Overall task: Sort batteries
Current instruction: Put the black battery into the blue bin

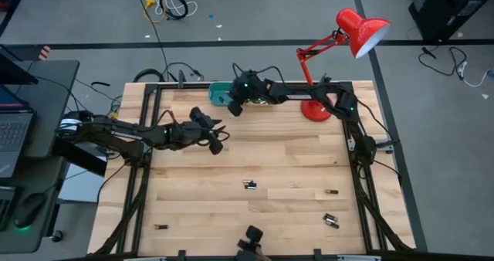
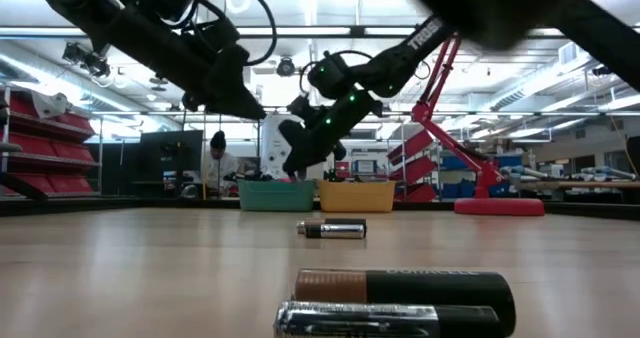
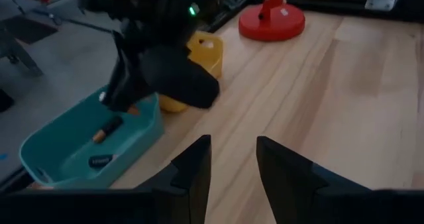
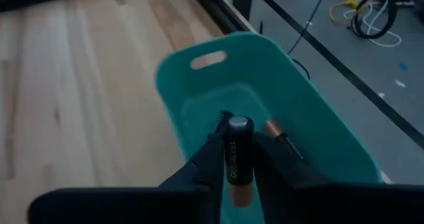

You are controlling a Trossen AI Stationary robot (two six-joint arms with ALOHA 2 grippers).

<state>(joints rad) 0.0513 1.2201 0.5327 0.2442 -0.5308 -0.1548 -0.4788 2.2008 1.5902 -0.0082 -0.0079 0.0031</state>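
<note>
The right gripper (image 4: 237, 177) pinches a battery (image 4: 239, 159) between its two dark fingers, upright, silvery cap up, copper end down, above the open teal bin (image 4: 311, 118). Only the right wrist view shows this grip clearly. It also shows a second battery (image 4: 283, 141) lying on the bin floor, and a slot handle cut in the bin's end wall. In the high view the same gripper (image 1: 234, 104) hangs over the teal bin (image 1: 218, 93) at the table's far edge, and the held cell is too small to see there.

The left gripper (image 3: 232, 168) holds nothing, its fingers spread with bare wood in the gap. Its wrist view looks toward the bins and shows a battery (image 3: 106, 128) in the teal bin (image 3: 142, 134), a yellow bin (image 3: 207, 54) just right of it, and the round red base of the lamp (image 3: 272, 20) farther right. In the high view the left gripper (image 1: 214, 136) hovers left of centre, near the bins.

Loose batteries lie on the pale, grained wooden table (image 1: 293, 153): a pair (image 1: 250, 184) near the middle, one (image 1: 332, 191) to the right, a pair near-right and one (image 1: 160, 226) near-left. The low view alone shows their finish: two close cells (image 2: 400, 300), glossy black with copper bands and a metal end, and another (image 2: 332, 229) farther off, in front of the teal and yellow bins. A person (image 2: 217, 163) stands in the room behind.
</note>
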